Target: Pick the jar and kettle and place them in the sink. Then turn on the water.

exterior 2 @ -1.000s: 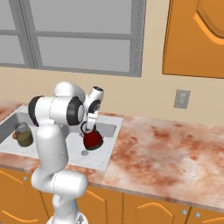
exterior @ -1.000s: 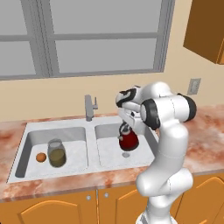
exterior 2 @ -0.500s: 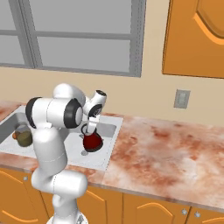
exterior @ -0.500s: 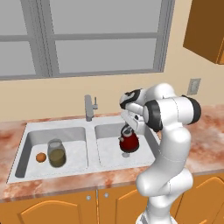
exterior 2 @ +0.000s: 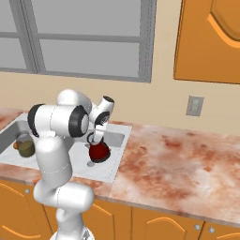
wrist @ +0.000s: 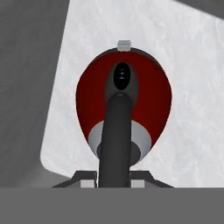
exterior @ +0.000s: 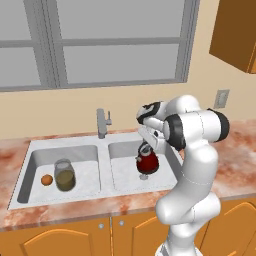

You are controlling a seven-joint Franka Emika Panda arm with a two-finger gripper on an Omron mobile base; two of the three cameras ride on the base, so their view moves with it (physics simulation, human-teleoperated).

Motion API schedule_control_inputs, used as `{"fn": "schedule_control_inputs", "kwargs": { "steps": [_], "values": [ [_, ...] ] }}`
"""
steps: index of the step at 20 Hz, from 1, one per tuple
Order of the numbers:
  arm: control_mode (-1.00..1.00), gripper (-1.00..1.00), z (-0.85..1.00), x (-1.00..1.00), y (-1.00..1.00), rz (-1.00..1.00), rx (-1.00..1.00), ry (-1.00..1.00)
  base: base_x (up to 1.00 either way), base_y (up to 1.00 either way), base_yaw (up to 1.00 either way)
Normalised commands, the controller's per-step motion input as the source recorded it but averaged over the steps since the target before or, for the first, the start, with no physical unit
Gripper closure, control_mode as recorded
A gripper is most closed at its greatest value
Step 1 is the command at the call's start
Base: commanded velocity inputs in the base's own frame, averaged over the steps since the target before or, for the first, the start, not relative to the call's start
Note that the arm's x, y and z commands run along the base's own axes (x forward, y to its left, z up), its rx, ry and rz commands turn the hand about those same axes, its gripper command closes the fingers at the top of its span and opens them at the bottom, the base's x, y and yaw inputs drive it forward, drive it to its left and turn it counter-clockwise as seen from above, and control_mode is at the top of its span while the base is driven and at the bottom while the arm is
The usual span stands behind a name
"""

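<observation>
Jar (exterior: 64, 174) stands in the left basin of the sink (exterior: 105, 191), left of the faucet (exterior: 102, 123). Kettle (exterior: 147, 161) hangs over the right basin, fingers (wrist: 139, 175) closed on its handle. Risk: released above the floor, it may topple.

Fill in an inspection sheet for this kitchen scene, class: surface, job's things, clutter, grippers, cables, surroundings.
Surface: marbled reddish counter holding a grey double-basin sink.
Job's things: jar stands upright in the left basin; kettle is in the right basin, over its drain, whether resting or just above the floor cannot be told; faucet shows no water.
Clutter: small orange ball beside the jar.
Grippers: gripper is shut on the kettle's black handle, fingers either side of it in the hand view.
Cables: nothing seen.
Surroundings: window, wall outlet, wooden cabinets.
</observation>
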Motion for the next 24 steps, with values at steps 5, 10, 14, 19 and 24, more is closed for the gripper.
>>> {"fn": "schedule_control_inputs", "kwargs": {
  "steps": [5,10,14,19,24],
  "values": [
    [-1.0,-1.0,0.0,0.0,0.0,0.0,0.0,0.01,0.0,0.0,0.0],
    [-1.0,-1.0,0.11,-0.04,-0.06,0.0,0.0,0.04,0.0,0.0,0.0],
    [-1.0,-1.0,0.66,-0.16,0.0,0.0,0.0,0.0,0.0,0.0,0.0],
    [-1.0,-1.0,0.63,-0.25,0.0,0.01,0.0,0.0,0.0,0.0,0.0],
    [-1.0,-1.0,0.3,-0.37,0.17,0.27,0.0,0.0,0.0,0.0,0.0]
  ]
}}
